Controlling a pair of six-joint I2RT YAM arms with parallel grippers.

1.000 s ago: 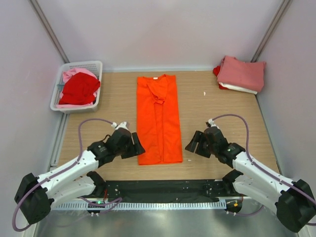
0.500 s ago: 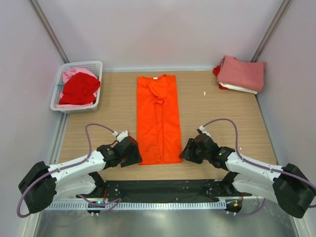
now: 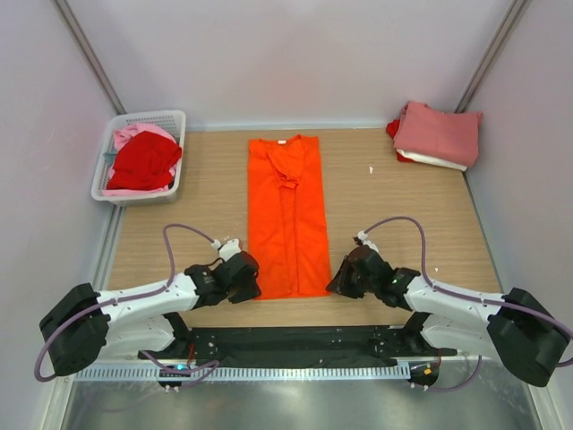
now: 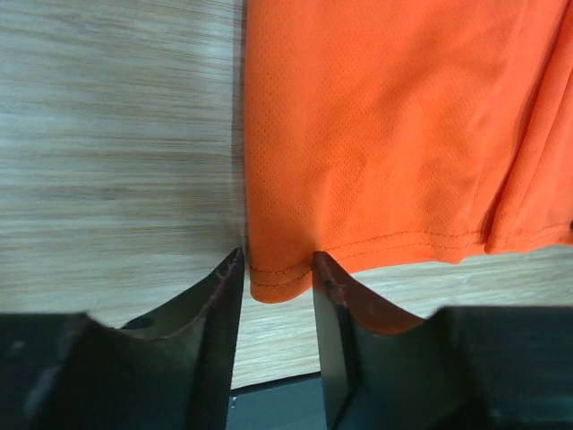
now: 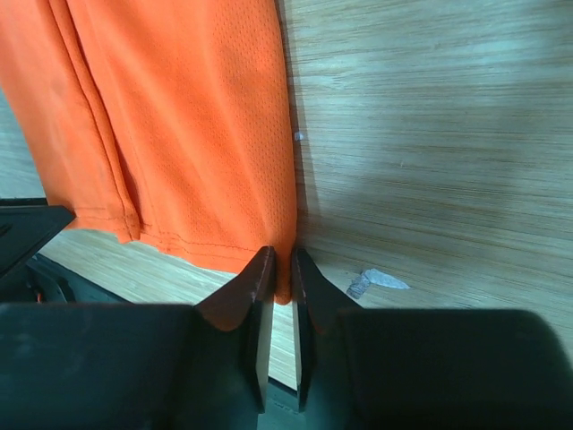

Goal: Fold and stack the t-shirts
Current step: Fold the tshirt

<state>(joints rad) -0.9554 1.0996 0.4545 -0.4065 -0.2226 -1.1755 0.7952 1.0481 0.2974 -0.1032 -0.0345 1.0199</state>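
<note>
A bright orange t-shirt (image 3: 286, 215), folded into a long narrow strip, lies flat in the middle of the table with its neck label at the far end. My left gripper (image 3: 254, 287) is at its near left corner. In the left wrist view the jaws (image 4: 277, 262) stand apart, with the hem corner (image 4: 277, 285) lying between them. My right gripper (image 3: 333, 285) is at the near right corner. Its fingers (image 5: 282, 260) are closing on the shirt's edge (image 5: 179, 116). More t-shirts show as a red one (image 3: 143, 163) over a pink one (image 3: 134, 136) in the basket. A salmon-pink one (image 3: 439, 133) tops a folded pile.
The white mesh basket (image 3: 172, 118) stands at the back left. The folded pile sits in the back right corner, by the wall. A small white scrap (image 5: 378, 281) lies on the wood right of my right fingers. A black strip (image 3: 286, 342) runs along the table's near edge.
Both grippers have moved inward and down to the shirt's near corners. Both jaws have narrowed, the right one closing onto the cloth edge.
</note>
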